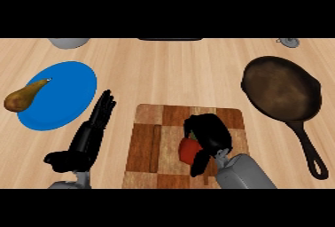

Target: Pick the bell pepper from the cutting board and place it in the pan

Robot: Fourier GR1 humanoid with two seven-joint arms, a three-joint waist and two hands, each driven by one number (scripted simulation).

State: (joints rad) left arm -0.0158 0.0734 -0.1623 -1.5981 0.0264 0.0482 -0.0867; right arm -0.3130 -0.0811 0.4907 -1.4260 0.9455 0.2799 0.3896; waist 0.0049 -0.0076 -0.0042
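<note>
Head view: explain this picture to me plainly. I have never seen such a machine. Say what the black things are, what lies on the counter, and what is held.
The picture looks steeply down from a humanoid robot's head onto a wooden counter. The black things are its hands on grey forearms. The left robot hand lies open with straight fingers, beside the cutting board. The right robot hand curls over a red bell pepper on that board. To the right lies a dark pan, with nothing in it. To the left a pear rests on the edge of a blue plate.
</note>
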